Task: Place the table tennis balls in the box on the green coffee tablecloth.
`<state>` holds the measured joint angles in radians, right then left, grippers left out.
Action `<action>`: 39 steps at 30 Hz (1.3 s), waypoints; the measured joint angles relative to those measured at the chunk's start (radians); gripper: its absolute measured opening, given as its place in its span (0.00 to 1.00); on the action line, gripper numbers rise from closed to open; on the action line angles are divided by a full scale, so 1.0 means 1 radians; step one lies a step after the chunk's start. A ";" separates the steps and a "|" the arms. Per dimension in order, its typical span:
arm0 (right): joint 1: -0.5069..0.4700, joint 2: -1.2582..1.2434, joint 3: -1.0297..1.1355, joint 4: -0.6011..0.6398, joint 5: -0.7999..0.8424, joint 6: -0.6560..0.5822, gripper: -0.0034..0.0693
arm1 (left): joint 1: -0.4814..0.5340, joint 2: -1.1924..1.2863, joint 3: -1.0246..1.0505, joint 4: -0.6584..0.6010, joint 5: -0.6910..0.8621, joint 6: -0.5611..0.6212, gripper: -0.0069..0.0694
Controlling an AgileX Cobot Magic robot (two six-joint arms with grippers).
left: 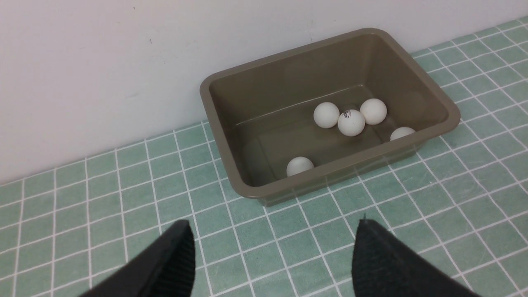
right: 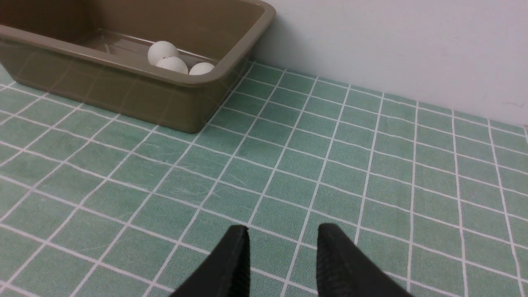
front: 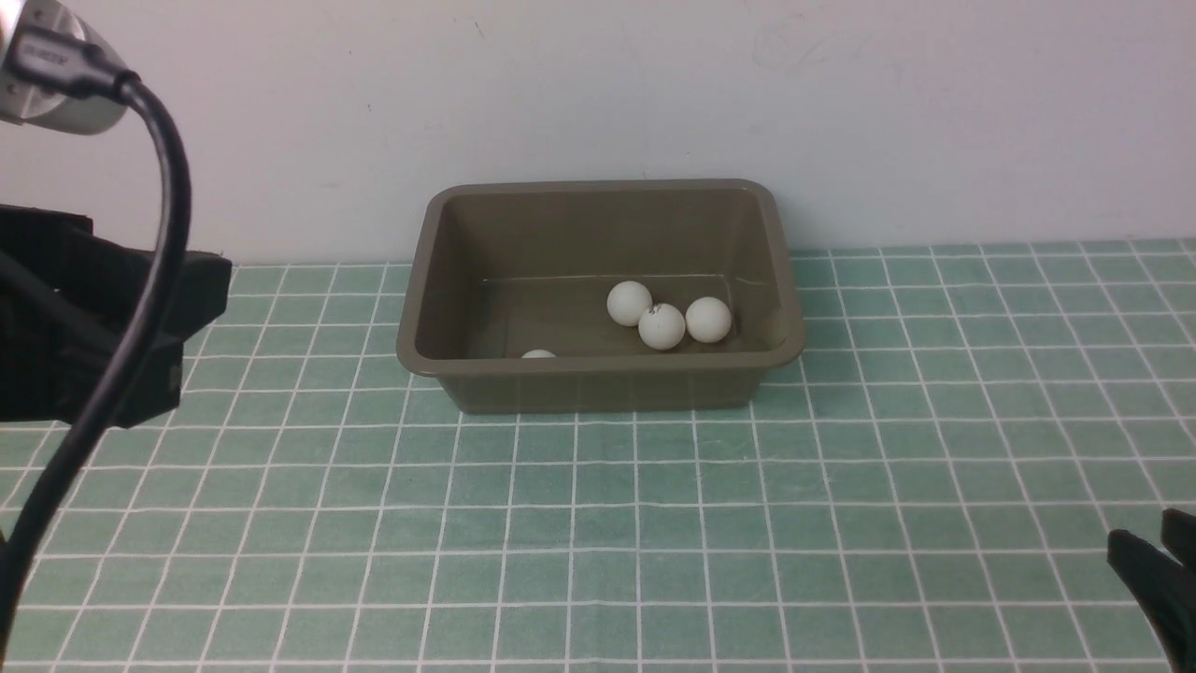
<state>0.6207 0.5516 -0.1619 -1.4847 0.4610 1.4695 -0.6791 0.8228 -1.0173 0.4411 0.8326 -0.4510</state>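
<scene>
All five balls are lying inside the box on the green tablecloth. The left gripper is hanging released and empty; the right gripper is resting partly open, empty. Judged complete: arms should be retreating clear of the box.

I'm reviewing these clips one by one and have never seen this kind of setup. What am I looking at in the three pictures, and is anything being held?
A two-armed robot works at a table. One picture looks forward from between the arms; the other two come from cameras on each wrist. On the green checked tablecloth stands an olive-brown box against the wall. The left wrist view shows five white table tennis balls inside it. The left claw is open, the right claw is partly open, and both are empty, away from the box.
</scene>
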 joint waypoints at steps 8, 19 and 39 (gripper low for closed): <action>0.000 0.000 0.000 0.000 0.000 0.000 0.35 | 0.000 0.000 0.000 -0.001 -0.019 -0.008 0.69; 0.000 0.000 0.000 0.000 0.000 0.000 0.35 | 0.000 0.000 0.000 -0.001 -0.024 -0.014 0.69; 0.000 0.000 0.000 0.000 0.000 0.000 0.35 | 0.111 -0.043 0.000 0.145 0.116 -0.014 0.69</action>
<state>0.6207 0.5516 -0.1619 -1.4847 0.4610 1.4695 -0.5683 0.7797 -1.0173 0.5862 0.9485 -0.4650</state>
